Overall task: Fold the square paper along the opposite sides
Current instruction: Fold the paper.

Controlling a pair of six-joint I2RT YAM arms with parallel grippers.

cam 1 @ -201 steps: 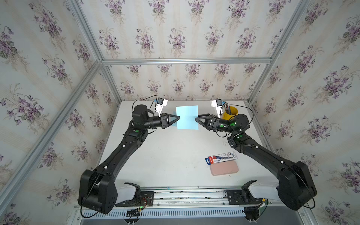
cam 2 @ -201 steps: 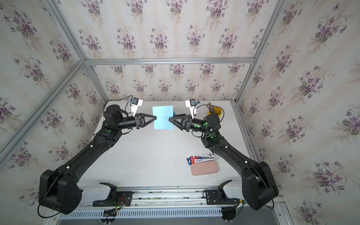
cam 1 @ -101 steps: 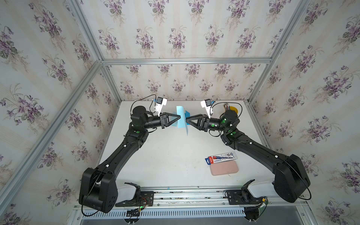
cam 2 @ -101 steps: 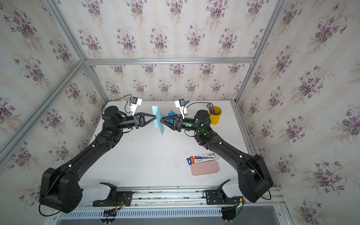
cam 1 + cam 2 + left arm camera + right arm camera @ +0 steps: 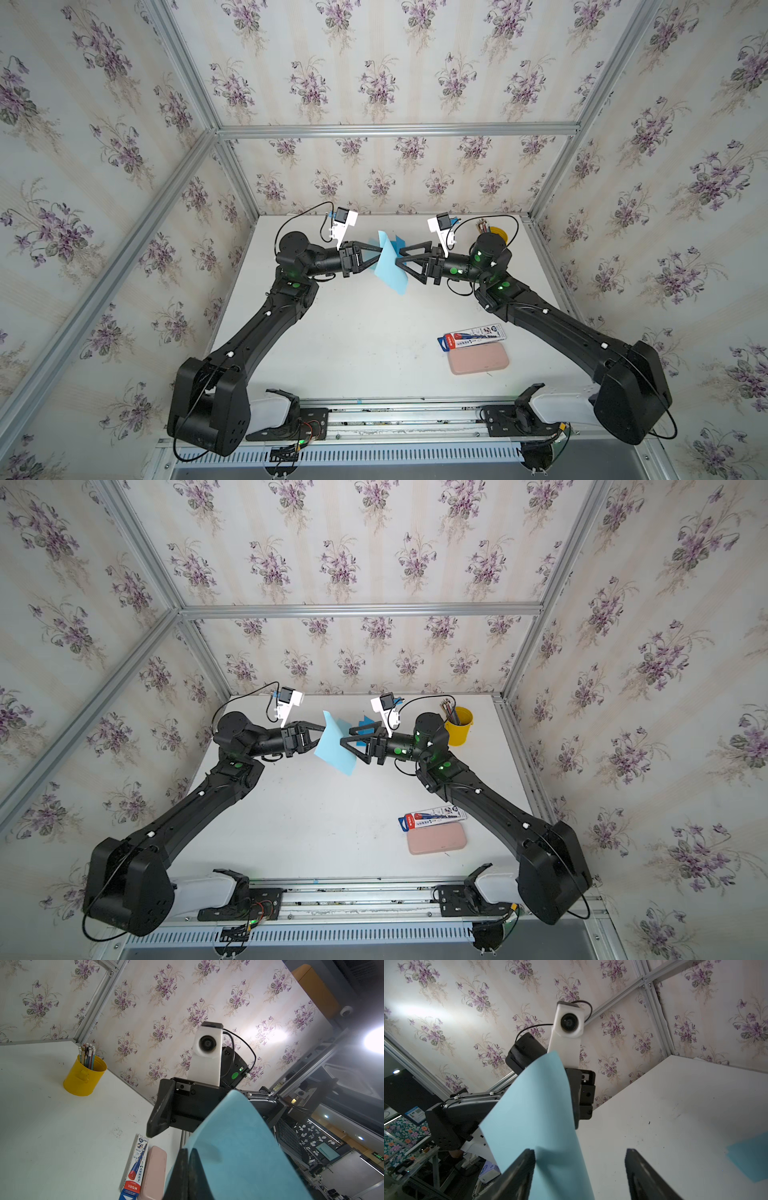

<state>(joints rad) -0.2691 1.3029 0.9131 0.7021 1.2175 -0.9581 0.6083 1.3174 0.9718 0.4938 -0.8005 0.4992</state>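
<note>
**Item:** paper, one blue square.

**Location:** in the air over the far half of the table, between the two grippers. It is clear of the surface in both top views.

**Condition:** open, bent in a loose curve, with no crease pressed. The two opposite edges do not meet.

**Attitude:** near upright, one face toward each arm. The long axis slants from a raised far corner down toward the table's front.

**Held by:** left gripper, clamped tight on the paper's edge.

**Free:** right gripper, jaws spread wide and gripping nothing. The paper lies against or just beside one finger.

**Step in hand (judged):** bringing opposite sides together — the paper is curved but not yet folded over.

**Next move calls for:** matching the edges, lowering the paper flat, and pressing along the bend with the right gripper. The left pinch must not slip, or the edges will slide apart.

**Also present:** second sheet, blue, flat on the table and apart from the paper.
</note>
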